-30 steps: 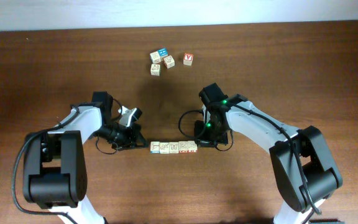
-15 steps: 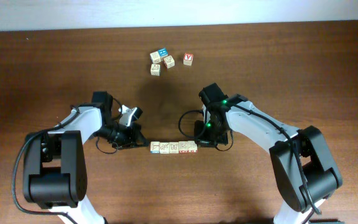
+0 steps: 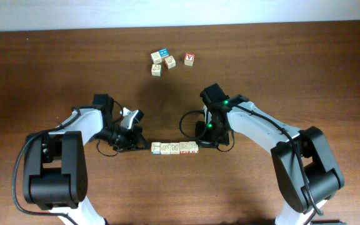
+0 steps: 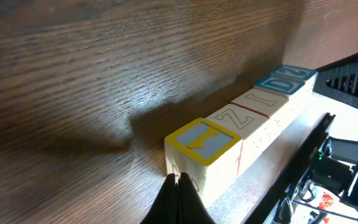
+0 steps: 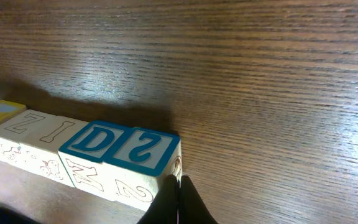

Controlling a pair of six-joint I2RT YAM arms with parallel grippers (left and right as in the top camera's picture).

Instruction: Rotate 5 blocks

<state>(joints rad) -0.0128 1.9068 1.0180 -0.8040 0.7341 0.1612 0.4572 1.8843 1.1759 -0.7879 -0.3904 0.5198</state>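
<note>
Dk brown wood-grain table w/ pale wall strip behind.

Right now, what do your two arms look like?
The left arm and right arm have white shells and black joints. Black cables loop near the wrists; a green light glows on the right. The left gripper and right gripper are dark, tapered.

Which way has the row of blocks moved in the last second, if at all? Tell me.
No. The row of blocks lies where it did, same offset below the red V cube in the overhead view.
</note>
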